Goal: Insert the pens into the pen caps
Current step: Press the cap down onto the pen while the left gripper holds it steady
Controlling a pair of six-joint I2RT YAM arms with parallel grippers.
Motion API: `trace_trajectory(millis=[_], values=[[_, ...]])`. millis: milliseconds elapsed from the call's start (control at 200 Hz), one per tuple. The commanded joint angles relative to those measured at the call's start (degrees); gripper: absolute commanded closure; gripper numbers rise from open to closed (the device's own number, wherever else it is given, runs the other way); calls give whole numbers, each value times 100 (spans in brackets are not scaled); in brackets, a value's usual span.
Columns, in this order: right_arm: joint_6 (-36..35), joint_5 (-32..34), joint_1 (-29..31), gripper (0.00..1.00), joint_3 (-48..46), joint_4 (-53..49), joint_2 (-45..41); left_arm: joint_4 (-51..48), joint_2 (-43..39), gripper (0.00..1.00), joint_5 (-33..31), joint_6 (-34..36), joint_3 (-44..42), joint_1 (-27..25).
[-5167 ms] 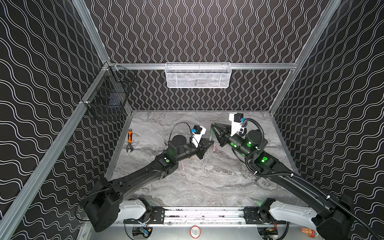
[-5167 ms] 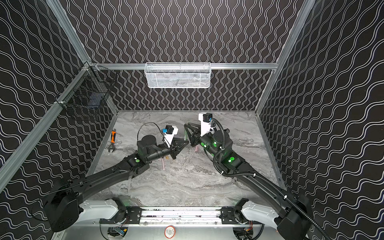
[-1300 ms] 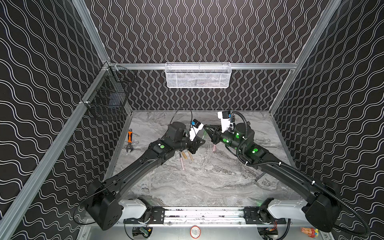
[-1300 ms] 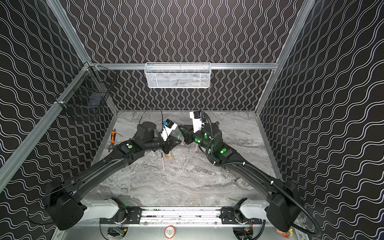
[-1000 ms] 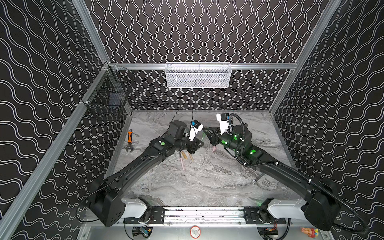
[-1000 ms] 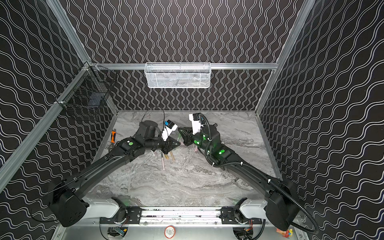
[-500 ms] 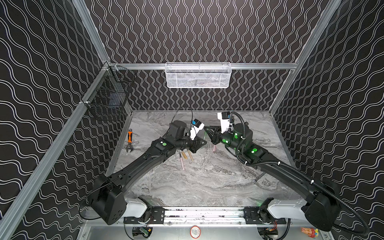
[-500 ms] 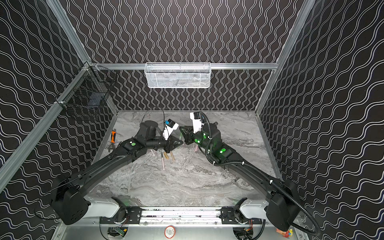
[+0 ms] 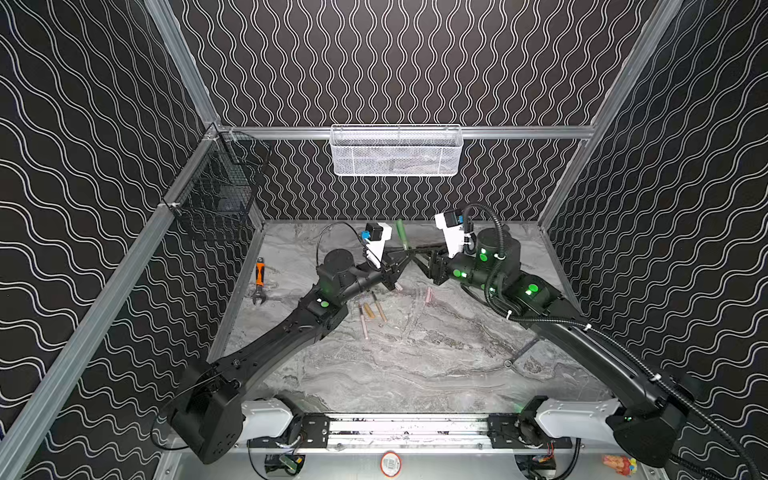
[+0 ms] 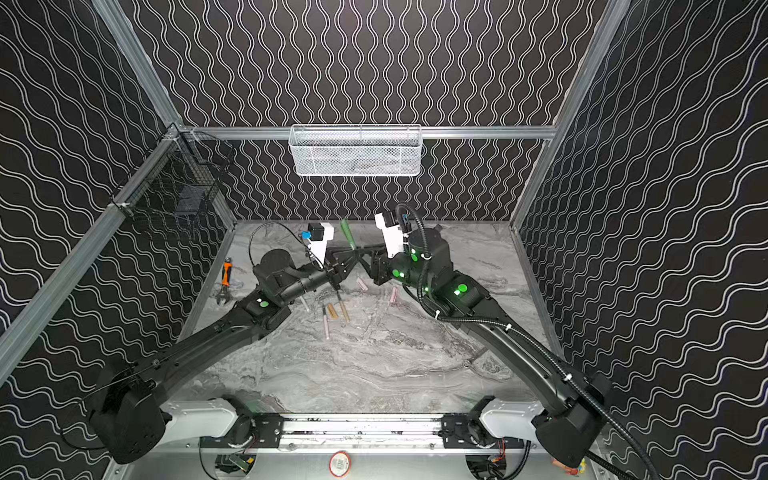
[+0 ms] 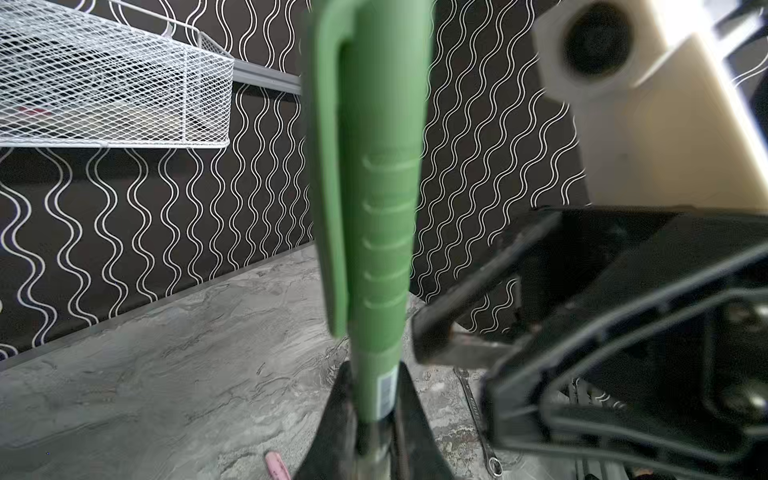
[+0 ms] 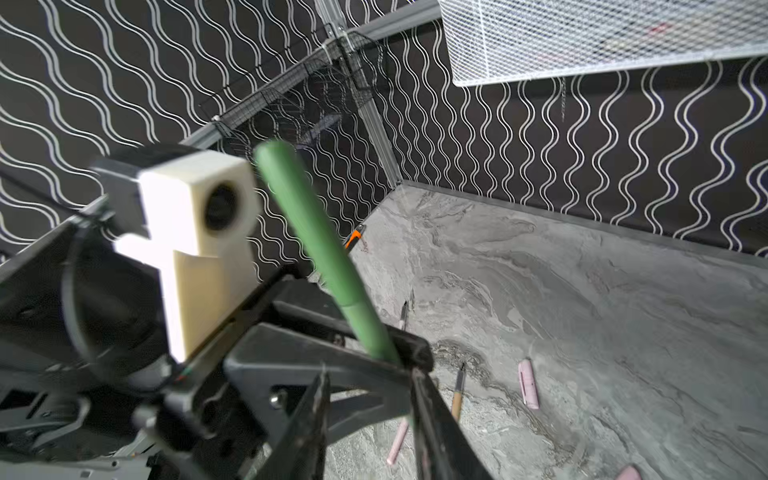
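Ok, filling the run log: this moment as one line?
step: green pen capped | left pincer: shut on green pen | right pincer: open, clear of it | table: gold pen, pink pen uncapped

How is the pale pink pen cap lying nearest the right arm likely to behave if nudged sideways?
In a top view, the pale pink pen cap is a short round tube lying flat on the marbled table, so it would probably roll. It looks small, so likely light and easily flicked away.
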Motion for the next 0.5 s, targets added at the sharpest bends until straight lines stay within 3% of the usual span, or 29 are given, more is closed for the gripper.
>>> trace_trajectory(millis=[0, 240, 496], values=[[-323, 96, -4, 65, 87, -268, -117, -136, 56, 100, 77, 169, 153, 10], [-621, 9, -11, 56, 711, -387, 320, -476, 73, 100, 280, 283, 266, 9], [-606, 89, -7, 58, 961, -270, 741, -473, -29, 100, 399, 340, 184, 5]])
